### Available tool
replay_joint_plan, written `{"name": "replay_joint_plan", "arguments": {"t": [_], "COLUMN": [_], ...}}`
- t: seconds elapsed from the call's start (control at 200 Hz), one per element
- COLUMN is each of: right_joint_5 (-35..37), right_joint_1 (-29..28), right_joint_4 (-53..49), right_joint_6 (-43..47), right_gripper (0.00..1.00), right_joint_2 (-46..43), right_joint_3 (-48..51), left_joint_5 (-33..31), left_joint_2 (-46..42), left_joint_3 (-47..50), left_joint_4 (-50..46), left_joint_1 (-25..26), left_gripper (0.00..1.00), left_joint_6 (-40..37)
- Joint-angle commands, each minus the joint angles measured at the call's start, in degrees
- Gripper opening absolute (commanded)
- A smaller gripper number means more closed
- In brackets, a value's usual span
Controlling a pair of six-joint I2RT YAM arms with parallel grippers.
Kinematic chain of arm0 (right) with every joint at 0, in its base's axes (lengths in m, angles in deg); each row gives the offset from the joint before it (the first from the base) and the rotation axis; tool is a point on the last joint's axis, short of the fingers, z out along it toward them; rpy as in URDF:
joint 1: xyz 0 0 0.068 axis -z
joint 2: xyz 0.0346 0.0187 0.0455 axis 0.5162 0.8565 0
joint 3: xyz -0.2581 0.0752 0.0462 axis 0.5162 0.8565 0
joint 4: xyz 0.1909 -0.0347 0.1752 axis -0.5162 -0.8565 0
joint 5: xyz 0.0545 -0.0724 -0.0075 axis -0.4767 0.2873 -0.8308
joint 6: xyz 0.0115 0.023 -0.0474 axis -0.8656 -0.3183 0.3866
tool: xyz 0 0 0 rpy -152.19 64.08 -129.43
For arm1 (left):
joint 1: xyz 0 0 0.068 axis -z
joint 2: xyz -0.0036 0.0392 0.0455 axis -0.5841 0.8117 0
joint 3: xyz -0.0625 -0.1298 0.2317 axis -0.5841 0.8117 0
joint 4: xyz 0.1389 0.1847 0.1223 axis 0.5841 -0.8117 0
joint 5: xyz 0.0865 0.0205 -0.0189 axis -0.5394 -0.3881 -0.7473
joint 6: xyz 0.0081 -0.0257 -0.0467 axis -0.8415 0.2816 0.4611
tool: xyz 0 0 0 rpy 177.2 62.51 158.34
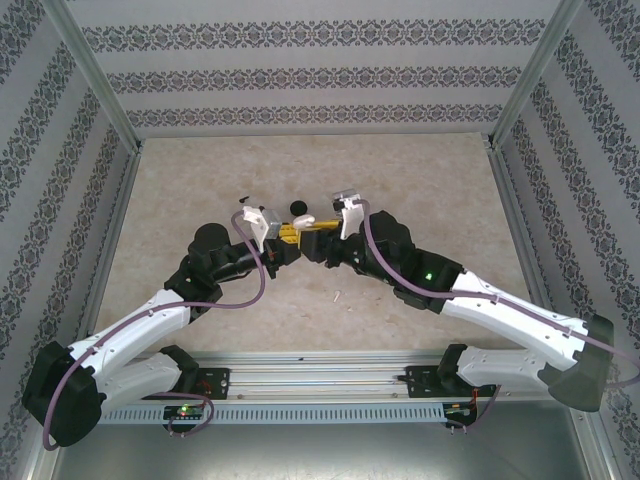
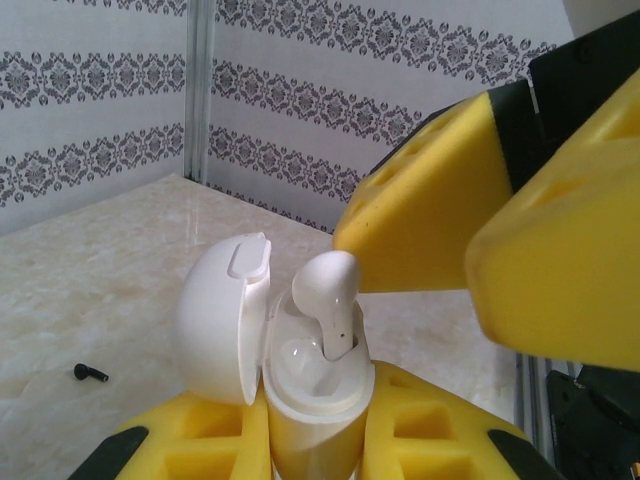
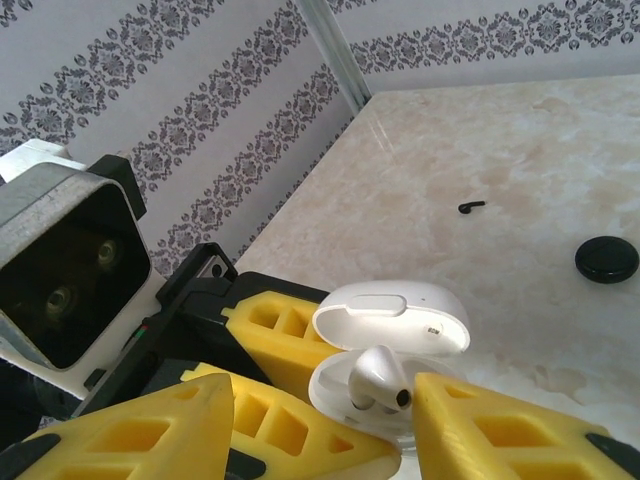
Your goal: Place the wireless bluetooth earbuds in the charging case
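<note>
Overhead, left jaws and right jaws were tip to tip over the tabletop (image 1: 200, 180), charging case (image 1: 300, 222) btwn them. A small white bit (image 1: 336, 296) lay well short of the jaws, arm-base side: poss. the 2nd bud, couldn't tell.

Left wrist view: left jaws pinched the case body from both sides, lid (image 2: 215, 320) open. One earbud (image 2: 328, 295) stood stem-down in its socket, head proud of the rim, prob. not fully seated; socket beside it looked empty. Right jaws stood spread just above it, not touching.

Right wrist view: earbud sat in the gap btwn the spread right jaws, clear of both.

Judged approx halfway: one bud in, needing a press home; other bud and lid-closing left.
</note>
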Motion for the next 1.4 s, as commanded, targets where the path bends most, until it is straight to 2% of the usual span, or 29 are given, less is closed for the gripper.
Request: {"name": "replay_joint_plan", "arguments": {"t": [0.0,0.33,1.049,1.394], "right_joint_5": [-2.11,-5.91,-7.56,-7.73], "right_joint_1": [-0.33,2.37,4.96,5.21], "right_joint_4": [-4.25,-8.42,-16.37,-16.67], "right_joint_6": [-1.41,-5.35,-9.97,-8.81], "right_gripper": [0.51,0.52,0.41,0.46], "right_joint_2": [0.63,0.32,1.5,4.21], "right_joint_3": [-3.57,-6.65,-10.21,-11.98], "left_joint_5": [0.16,0.43,1.4,1.9], "left_joint_2": [-0.27,-0.28,-0.71,-0.94], "left_joint_3": [-1.9,-1.82,-1.22,-1.06], "left_joint_4": [3.55,3.29,2.68,2.59], "left_joint_1": [0.49,0.48,0.5,0.48], "left_gripper": [0.09,0.09,0.09,0.09], "left_joint_6": [-0.01,-0.02,-0.37,-0.29]}}
